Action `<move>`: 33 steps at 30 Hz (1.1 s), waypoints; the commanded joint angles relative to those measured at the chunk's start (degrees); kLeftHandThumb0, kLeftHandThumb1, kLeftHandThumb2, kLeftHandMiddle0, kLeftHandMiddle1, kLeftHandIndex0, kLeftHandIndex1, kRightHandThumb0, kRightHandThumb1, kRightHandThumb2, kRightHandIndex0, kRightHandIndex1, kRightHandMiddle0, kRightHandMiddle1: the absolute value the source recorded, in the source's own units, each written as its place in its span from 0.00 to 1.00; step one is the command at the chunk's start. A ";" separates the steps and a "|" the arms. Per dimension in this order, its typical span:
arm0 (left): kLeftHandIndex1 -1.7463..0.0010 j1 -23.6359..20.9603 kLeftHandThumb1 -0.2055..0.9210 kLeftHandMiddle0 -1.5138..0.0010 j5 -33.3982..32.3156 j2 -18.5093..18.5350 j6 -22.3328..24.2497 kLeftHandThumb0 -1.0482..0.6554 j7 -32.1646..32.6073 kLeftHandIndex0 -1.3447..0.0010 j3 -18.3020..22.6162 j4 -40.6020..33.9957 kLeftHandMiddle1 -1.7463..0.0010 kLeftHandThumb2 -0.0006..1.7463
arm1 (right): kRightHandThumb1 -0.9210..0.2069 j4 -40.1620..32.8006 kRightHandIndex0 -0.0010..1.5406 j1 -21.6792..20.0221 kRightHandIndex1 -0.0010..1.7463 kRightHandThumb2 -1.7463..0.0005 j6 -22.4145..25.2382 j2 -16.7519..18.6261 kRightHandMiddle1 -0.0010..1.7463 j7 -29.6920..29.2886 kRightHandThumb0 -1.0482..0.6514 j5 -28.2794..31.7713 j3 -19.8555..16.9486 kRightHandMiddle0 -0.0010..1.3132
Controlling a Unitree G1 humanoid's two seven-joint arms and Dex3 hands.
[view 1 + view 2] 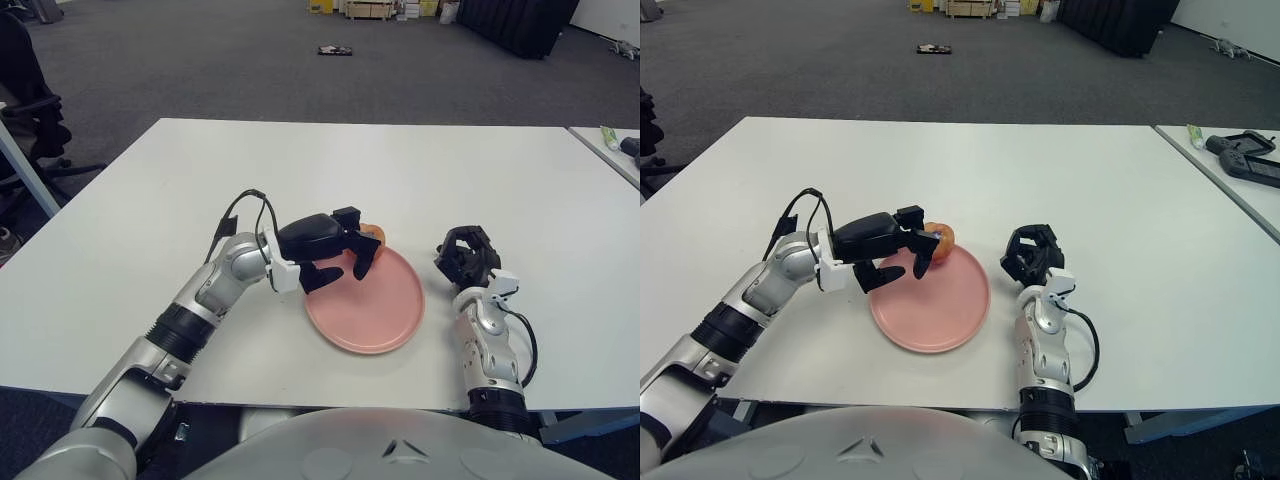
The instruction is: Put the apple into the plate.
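A pink plate (375, 305) lies on the white table (400, 170) near its front edge. The orange-red apple (373, 232) shows at the plate's far rim, mostly hidden behind my left hand's fingers. My left hand (345, 262) reaches in from the left and hovers over the plate's left edge. Its fingers (364, 258) are spread and its thumb stands apart from the apple, with plate showing in the gap. The apple sits just beyond the fingertips. My right hand (467, 255) shows right of the plate, fingers curled and holding nothing.
A second table (1230, 165) stands at the right with a black controller (1245, 158) and a green-and-white tube (1196, 135) on it. A black office chair (30, 100) stands at the far left. Grey carpet lies beyond.
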 commanded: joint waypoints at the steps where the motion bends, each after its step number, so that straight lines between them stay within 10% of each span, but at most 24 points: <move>1: 0.00 0.05 0.42 0.65 -0.54 0.13 0.84 0.61 -0.48 0.61 0.60 -0.53 0.00 0.79 | 0.38 1.47 0.62 1.48 1.00 0.36 3.09 0.45 1.00 -0.33 0.37 0.42 -0.17 0.36; 6: 0.00 0.20 0.42 0.65 -0.47 0.11 1.19 0.61 -0.39 0.61 0.68 -0.78 0.00 0.79 | 0.38 1.33 0.62 1.66 1.00 0.37 3.11 0.29 1.00 -0.12 0.37 0.27 0.00 0.36; 13: 0.28 1.40 0.36 0.56 -1.11 -0.42 3.39 0.61 0.53 0.42 1.92 -1.60 0.00 0.75 | 0.38 1.06 0.62 1.90 1.00 0.37 3.18 0.26 1.00 -0.28 0.37 0.01 0.15 0.36; 33: 0.25 15.62 0.22 0.47 -26.58 -8.80 7.46 0.61 6.67 0.38 18.49 -1.06 0.00 0.86 | 0.38 -0.35 0.63 2.54 1.00 0.37 4.84 -0.21 1.00 -0.56 0.37 -0.44 0.55 0.36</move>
